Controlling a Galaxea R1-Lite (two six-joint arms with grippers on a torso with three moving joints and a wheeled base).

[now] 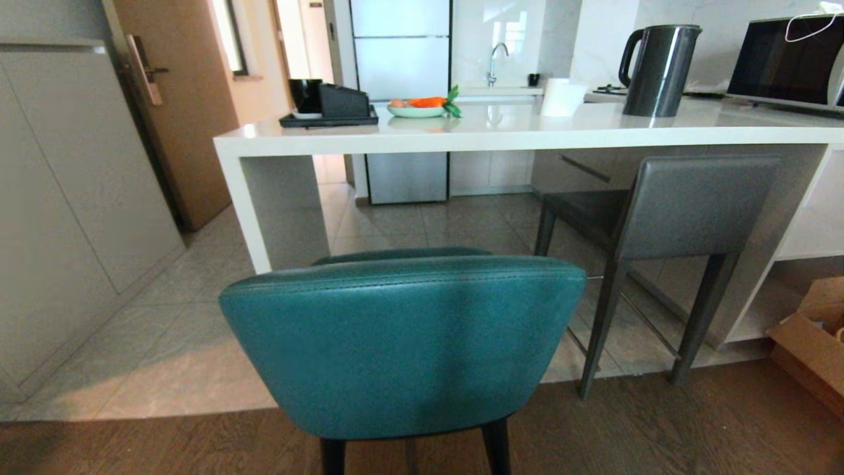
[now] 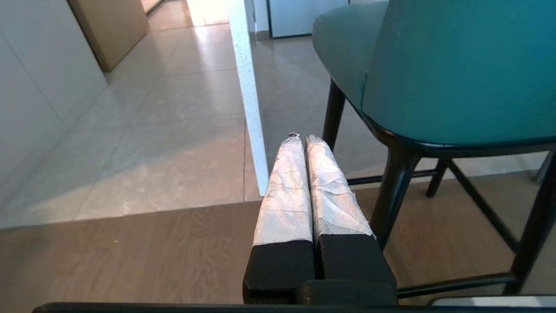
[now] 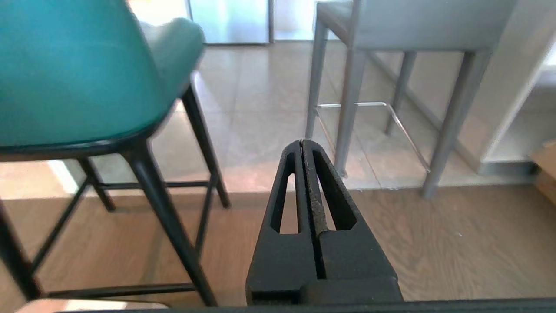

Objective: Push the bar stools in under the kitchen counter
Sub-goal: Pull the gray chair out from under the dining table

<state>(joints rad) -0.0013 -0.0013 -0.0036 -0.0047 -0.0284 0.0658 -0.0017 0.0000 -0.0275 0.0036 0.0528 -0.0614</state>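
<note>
The teal stool (image 1: 402,343) stands dead ahead, its back toward the robot, seat short of the counter (image 1: 527,135) edge. It sits between the left gripper (image 2: 302,138) and right gripper (image 3: 302,142) — both pressed together, low beside its legs (neither touching). The grey stool (image 1: 666,218) is already partly under the counter.

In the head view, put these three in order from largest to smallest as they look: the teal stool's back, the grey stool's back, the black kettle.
1. Teal stool's back, though it stands nearest the camera, which enlarges it.
2. Grey stool's back.
3. Black kettle, farthest away on the counter.
</note>
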